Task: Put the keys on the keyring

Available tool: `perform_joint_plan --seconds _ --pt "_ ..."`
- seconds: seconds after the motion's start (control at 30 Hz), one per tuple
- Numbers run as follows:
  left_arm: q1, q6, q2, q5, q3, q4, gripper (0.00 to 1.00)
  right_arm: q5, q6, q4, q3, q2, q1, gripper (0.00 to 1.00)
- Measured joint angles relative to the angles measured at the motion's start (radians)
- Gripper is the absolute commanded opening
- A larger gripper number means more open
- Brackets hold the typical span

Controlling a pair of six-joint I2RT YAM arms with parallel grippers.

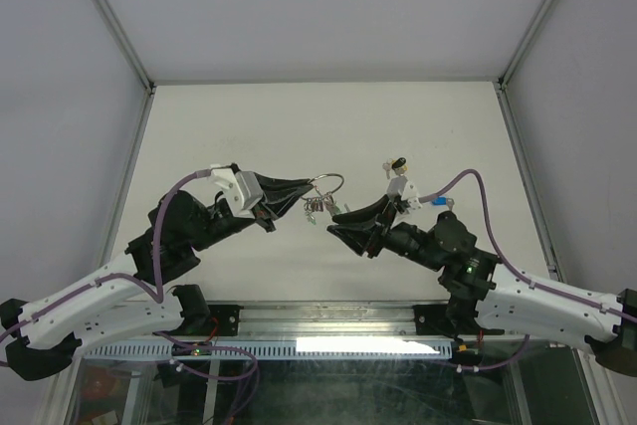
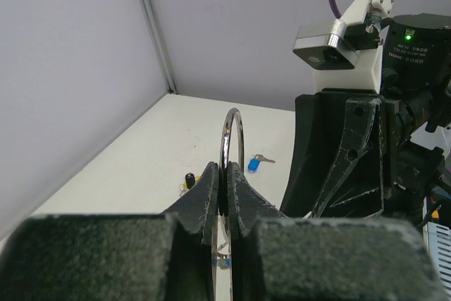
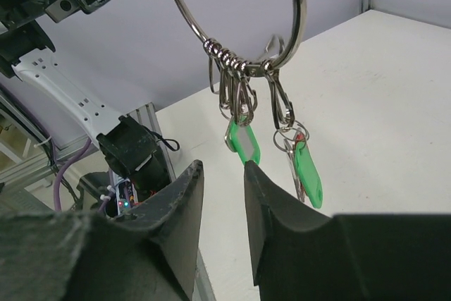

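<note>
My left gripper (image 1: 307,187) is shut on the keyring (image 1: 328,184), a thin silver ring held above the table; it shows edge-on between the pads in the left wrist view (image 2: 233,139). Green-tagged keys (image 3: 243,142) hang from the ring (image 3: 296,12) on clips, one with a red bit (image 3: 301,139). My right gripper (image 3: 222,170) is open and empty, its tips just below the hanging green tags; it shows in the top view (image 1: 338,221). A blue-capped key (image 1: 438,203) lies on the table by the right arm and shows in the left wrist view (image 2: 254,164).
A small black-and-yellow key bunch (image 1: 397,164) lies on the white table (image 1: 249,136) behind the right arm and shows in the left wrist view (image 2: 189,180). Grey walls and metal posts enclose the table. The right arm's camera mount (image 2: 338,40) is close to the ring.
</note>
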Motion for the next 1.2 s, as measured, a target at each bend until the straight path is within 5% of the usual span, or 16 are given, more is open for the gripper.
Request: perform_joint_plan --seconds 0.3,0.4,0.57,1.03,1.2 --pt "0.000 -0.005 0.000 0.001 -0.002 0.012 0.00 0.045 -0.032 -0.034 0.006 -0.022 0.000 0.45" --pt "0.000 -0.003 0.000 0.005 -0.002 0.005 0.00 0.104 -0.055 -0.113 0.030 -0.101 0.000 0.63" --pt "0.000 0.004 0.002 0.038 -0.002 -0.014 0.00 0.238 -0.087 -0.225 0.148 -0.166 0.000 0.69" --pt "0.000 0.003 0.043 0.106 -0.002 -0.018 0.00 0.241 -0.203 -0.357 0.311 -0.026 0.000 0.65" --pt "0.000 0.002 0.044 0.111 -0.002 -0.018 0.00 0.223 -0.228 -0.365 0.311 -0.009 0.000 0.54"
